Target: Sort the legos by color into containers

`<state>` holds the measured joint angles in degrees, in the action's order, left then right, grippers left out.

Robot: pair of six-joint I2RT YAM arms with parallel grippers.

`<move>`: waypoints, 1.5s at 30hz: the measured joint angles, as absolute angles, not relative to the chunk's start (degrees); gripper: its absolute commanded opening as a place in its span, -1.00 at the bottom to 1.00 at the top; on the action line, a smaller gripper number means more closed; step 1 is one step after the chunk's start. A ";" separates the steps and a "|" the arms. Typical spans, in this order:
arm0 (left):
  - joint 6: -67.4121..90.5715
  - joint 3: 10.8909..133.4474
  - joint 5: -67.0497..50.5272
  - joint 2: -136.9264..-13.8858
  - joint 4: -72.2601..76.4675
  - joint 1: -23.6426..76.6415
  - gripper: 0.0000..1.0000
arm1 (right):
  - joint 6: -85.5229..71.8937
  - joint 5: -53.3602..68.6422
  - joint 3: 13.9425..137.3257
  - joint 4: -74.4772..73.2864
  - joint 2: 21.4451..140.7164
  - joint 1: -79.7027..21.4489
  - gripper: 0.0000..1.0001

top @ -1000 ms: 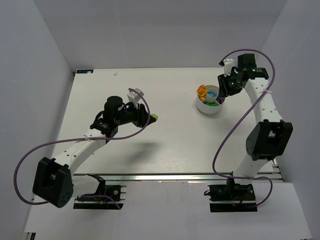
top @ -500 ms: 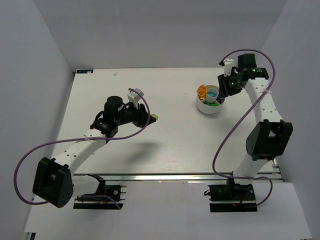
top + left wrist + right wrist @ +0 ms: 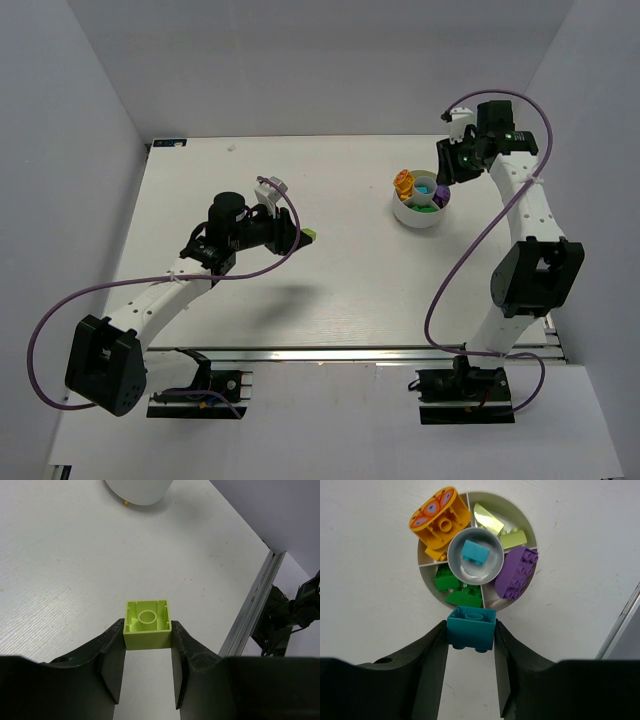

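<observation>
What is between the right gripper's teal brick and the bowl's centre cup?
Green bricks in the bowl. The right gripper holds the teal brick by the bowl rim; the centre cup holds one cyan brick.

a white table (image 3: 330, 290) with a faint grain in its surface fills the middle, boxed in by plain white panels: a back wall (image 3: 320, 60), a left wall (image 3: 60, 150) and a right wall (image 3: 600, 90). a silver metal rail (image 3: 350, 355) runs along the table's near edge and catches a bright glint. the light is soft and even, leaving only dim shadows on the tabletop. in front of the rail lies a pale ledge (image 3: 330, 440).
</observation>
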<state>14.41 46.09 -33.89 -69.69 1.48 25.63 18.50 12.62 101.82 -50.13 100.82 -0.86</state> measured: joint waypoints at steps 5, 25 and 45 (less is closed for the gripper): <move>14.39 46.09 -33.89 -69.69 1.48 25.63 -1.00 | 17.52 12.84 103.83 -47.97 105.06 -0.86 -1.00; 14.20 46.09 -33.89 -69.87 1.26 25.63 -1.00 | 14.44 13.93 108.97 -44.73 115.35 -1.43 -0.59; 13.50 46.09 -35.40 -69.93 1.28 25.61 -1.00 | 15.84 15.27 108.92 -45.06 115.22 -2.28 -0.02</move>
